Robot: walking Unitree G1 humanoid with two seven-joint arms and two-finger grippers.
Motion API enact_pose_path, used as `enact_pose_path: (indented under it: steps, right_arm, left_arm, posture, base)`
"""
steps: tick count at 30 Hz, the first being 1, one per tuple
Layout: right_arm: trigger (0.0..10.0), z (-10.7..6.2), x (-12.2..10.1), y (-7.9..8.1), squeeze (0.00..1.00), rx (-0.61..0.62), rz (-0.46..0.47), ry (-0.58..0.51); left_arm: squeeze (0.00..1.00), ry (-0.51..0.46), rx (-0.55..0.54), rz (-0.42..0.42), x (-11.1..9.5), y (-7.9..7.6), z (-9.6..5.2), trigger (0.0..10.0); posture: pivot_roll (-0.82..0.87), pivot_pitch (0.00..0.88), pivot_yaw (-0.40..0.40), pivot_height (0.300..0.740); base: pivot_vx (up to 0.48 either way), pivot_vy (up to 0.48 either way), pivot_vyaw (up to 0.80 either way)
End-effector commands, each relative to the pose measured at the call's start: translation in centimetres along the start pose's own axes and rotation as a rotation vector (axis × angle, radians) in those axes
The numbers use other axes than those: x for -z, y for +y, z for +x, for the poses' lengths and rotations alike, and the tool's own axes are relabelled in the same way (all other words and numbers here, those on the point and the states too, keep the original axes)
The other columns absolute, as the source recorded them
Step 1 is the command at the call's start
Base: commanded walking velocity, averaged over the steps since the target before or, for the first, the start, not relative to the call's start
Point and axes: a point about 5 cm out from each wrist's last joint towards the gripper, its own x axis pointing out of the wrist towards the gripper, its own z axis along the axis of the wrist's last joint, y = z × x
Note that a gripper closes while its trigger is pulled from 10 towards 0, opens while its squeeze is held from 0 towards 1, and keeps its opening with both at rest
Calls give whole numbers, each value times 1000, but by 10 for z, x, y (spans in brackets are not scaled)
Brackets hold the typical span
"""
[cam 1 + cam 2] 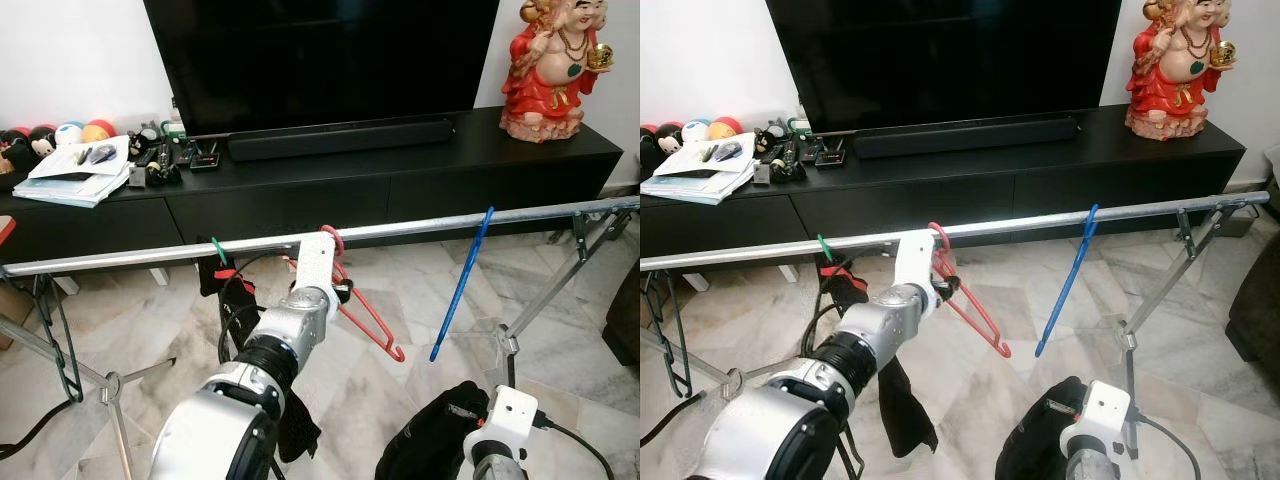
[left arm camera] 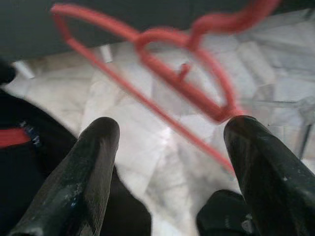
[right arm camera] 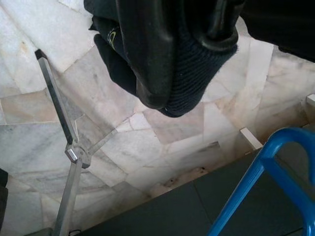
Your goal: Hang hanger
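A red hanger (image 1: 365, 315) hangs by its hook on the silver rail (image 1: 450, 225) of a clothes rack. My left arm reaches up to the rail just beside it. My left gripper (image 2: 170, 137) is open, its fingers (image 2: 93, 167) spread just short of the hanger (image 2: 197, 93) and holding nothing. Further right on the rail hangs a blue hanger (image 1: 460, 285). Low at the front, my right gripper (image 3: 167, 49) is shut on a black garment (image 1: 435, 445).
A green hanger (image 1: 218, 248) carrying dark clothing (image 1: 235, 295) hangs left of my arm. The rack's legs (image 1: 540, 300) stand on the marble floor. Behind are a black TV cabinet (image 1: 400, 170), a TV (image 1: 320, 60), a red statue (image 1: 550, 70) and papers (image 1: 75, 170).
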Motion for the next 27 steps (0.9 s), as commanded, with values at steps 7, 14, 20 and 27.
enact_pose_path:
  steps: [7,14,20,27]
  right_arm:
    - [10000,1,0,4,0,-16,-6,8]
    - [10000,2,-1,3,0,-15,-9,9]
    - [10000,1,-2,-1,0,-2,-5,0]
    - [10000,-1,1,-4,0,6,-6,9]
  left_arm:
    - [0,74,-94,23,17,27,3,10000]
    - [0,-71,48,66,9,21,1,10000]
    - [0,-160,133,125,32,35,-5,10000]
    - [0,-276,85,211,55,77,-24,10000]
  posture:
    - [-20,55,30,740]
    - [-23,55,27,740]
    - [-36,55,40,740]
    - [-22,53,41,740]
  base:
    - [0,0,0]
    - [0,0,0]
    - [0,0,0]
    - [0,0,0]
